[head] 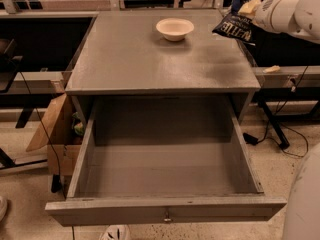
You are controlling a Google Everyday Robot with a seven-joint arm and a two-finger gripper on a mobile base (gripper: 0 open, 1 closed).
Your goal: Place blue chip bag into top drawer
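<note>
The blue chip bag (pixel 233 28) hangs in the air above the back right corner of the cabinet top, dark blue with white lettering. My gripper (pixel 246 7) is at the top right of the view, at the end of the white arm (pixel 287 13), and is shut on the bag's middle. The top drawer (pixel 165 211) is pulled fully open toward the camera. Its grey inside is bare, and a small knob shows at the middle of its front panel.
A cream bowl (pixel 174 28) stands at the back middle of the grey cabinet top (pixel 150 59). A cardboard box (pixel 57 139) sits on the floor left of the drawer. Cables (pixel 280 129) and table legs lie to the right. White robot body (pixel 302 199) fills the lower right corner.
</note>
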